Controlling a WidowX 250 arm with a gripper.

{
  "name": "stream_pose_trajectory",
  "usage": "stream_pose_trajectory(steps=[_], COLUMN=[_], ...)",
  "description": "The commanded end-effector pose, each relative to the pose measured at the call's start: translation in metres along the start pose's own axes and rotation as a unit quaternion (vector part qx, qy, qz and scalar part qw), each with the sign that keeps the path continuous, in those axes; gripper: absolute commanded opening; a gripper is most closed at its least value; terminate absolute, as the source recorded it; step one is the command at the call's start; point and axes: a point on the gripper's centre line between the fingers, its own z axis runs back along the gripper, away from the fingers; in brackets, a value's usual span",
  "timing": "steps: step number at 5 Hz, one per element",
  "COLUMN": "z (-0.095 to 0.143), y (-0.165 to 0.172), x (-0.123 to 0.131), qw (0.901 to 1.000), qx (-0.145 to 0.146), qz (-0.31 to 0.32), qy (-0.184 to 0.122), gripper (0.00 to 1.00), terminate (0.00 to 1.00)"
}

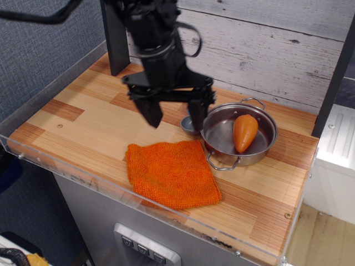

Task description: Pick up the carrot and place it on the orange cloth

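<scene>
The smooth orange carrot [244,132] lies inside a steel pot [216,136] at the right of the wooden table. The orange cloth [171,173] lies flat near the front edge, just left of the pot. My gripper [175,119] hangs open and empty above the table behind the cloth, its two black fingers spread wide. The right finger [197,115] is next to the pot's left rim. The carrot is to the right of the gripper.
A small grey bowl-like object [188,125] sits by the pot's left rim, partly behind my right finger. A clear acrylic edge [111,185] rims the table front and left. A grey plank wall [266,50] stands behind.
</scene>
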Motion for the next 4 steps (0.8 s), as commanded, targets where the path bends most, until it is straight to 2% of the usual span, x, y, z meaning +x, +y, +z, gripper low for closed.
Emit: stream_pose_trajectory(steps=[1, 2, 4], z=[0.006, -0.004, -0.037], y=[-0.019, -0.033, -0.059], x=[0.036, 0.044, 0.056], qw=[0.9982, 0.9958, 0.9927], qx=[-0.018, -0.02, -0.019], qz=[-0.023, -0.059, -0.106], qy=[-0.053, -0.067, -0.053], gripper=[1.0, 1.0, 1.0], terminate=[0.0, 0.0, 0.0])
